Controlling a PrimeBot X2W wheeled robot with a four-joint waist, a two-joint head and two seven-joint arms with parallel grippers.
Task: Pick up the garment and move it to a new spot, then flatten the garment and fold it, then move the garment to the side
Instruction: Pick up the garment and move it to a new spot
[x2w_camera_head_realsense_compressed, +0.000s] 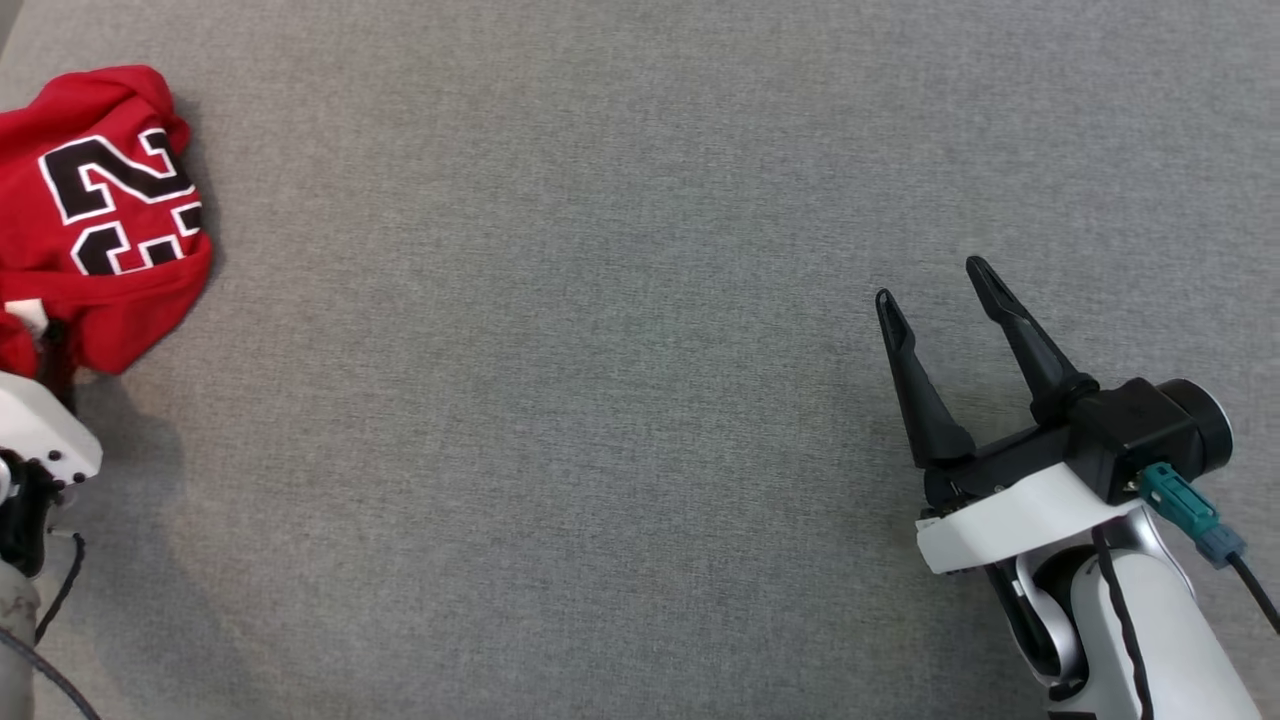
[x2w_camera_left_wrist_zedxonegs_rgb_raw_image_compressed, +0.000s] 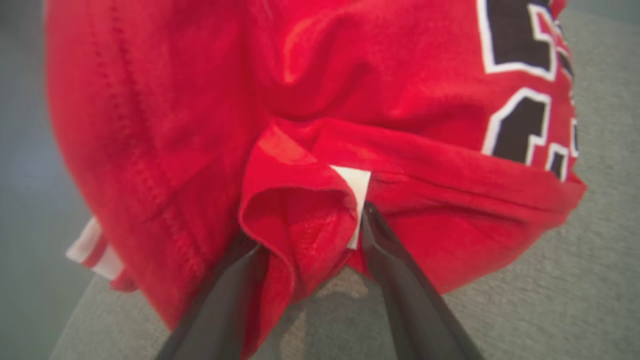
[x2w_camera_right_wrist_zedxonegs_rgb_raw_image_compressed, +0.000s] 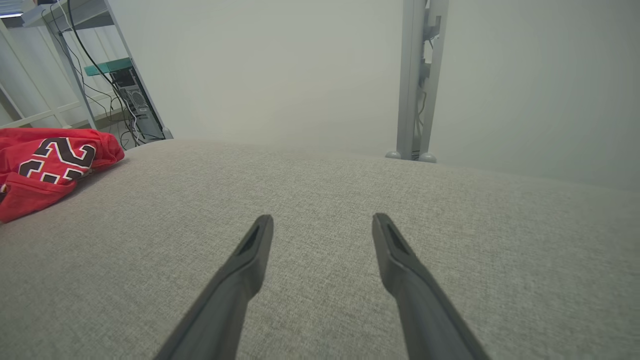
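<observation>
L fingers (x2w_camera_left_wrist_zedxonegs_rgb_raw_image_compressed: 395, 270) stand spread, not clenched, w/ a fold of the garment (x2w_camera_left_wrist_zedxonegs_rgb_raw_image_compressed: 400, 75) sitting btwn them. One finger's tip touches the cloth right by a small white tag (x2w_camera_left_wrist_zedxonegs_rgb_raw_image_compressed: 357, 180); the other finger is partly hidden behind the fold, so can't tell where its tip ends. Nothing pinched as far as the L wrist view shows. Beyond the fold the red cloth bulges up in a crumpled heap, black numerals w/ white outline at upper right, a bit of red-white striped trim (x2w_camera_left_wrist_zedxonegs_rgb_raw_image_compressed: 92, 250) poking out low on the left.

R fingers (x2w_camera_head_realsense_compressed: 1020, 330) are spread wide too, released, holding nothing, hovering over bare grey worktop (x2w_camera_head_realsense_compressed: 600, 400) at lower right of the head view, tips pointing up and slightly left. R wrist view has them (x2w_camera_right_wrist_zedxonegs_rgb_raw_image_compressed: 400, 260) low over the same grey fabric surface.

Garment (x2w_camera_head_realsense_compressed: 110, 290) lies bunched at the far left of the worktop, cut off by the head view's left edge, well apart from the R fingers. Seen from the R wrist it (x2w_camera_right_wrist_zedxonegs_rgb_raw_image_compressed: 30, 195) sits at the left, near the worktop's far edge. Behind: a pale wall, a metal post (x2w_camera_right_wrist_zedxonegs_rgb_raw_image_compressed: 417, 80), a rack w/ cables (x2w_camera_right_wrist_zedxonegs_rgb_raw_image_compressed: 127, 95).
</observation>
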